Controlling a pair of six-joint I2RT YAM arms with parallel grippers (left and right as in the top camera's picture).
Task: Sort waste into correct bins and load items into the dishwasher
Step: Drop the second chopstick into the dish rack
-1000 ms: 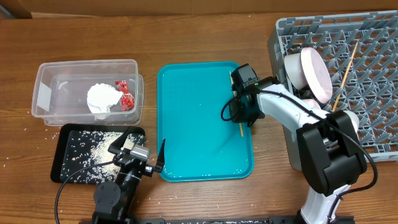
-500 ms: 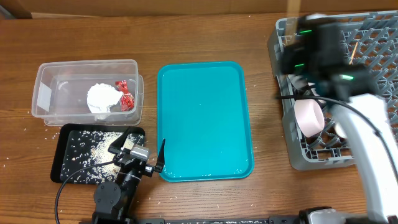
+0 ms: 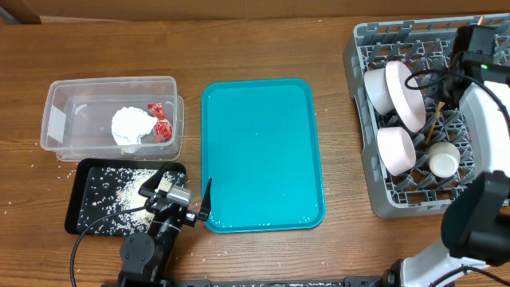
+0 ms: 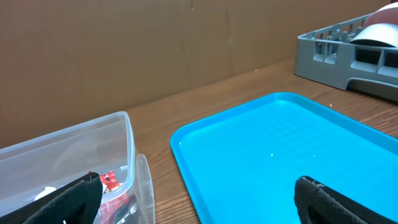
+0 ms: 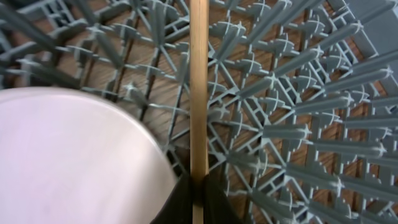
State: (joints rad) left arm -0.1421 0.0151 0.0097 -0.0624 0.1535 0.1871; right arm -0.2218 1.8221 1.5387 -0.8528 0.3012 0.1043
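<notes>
The right end effector (image 5: pixel 199 190) is cut off at the bottom edge of its wrist view, closed on a chopstick (image 5: pixel 199 87) that runs straight up over the pegs of the rack (image 5: pixel 298 124). A blurred white dish fills the lower left of that view. From overhead, a short length of chopstick (image 3: pixel 433 123) shows between the plate (image 3: pixel 405 94) and the cup (image 3: pixel 442 159); whether it is the gripped one cannot be told.

The rack (image 3: pixel 362 60) stands to the right of the teal tray (image 3: pixel 261 155) and also holds a bowl (image 3: pixel 396 150). Left of the teal tray, the clear tub (image 3: pixel 64 96) holds the tissue (image 3: pixel 131 126) and the red wrapper (image 3: pixel 159 121). Just below the tub, the black tray (image 3: pixel 84 209) carries rice (image 3: pixel 131 187).

The left end effector (image 4: pixel 198 183) hangs open and empty at the teal tray's lower left corner.

The table (image 3: pixel 255 48) is brown wood with stray grains near the black tray; a cardboard wall (image 4: pixel 155 43) stands behind it.
</notes>
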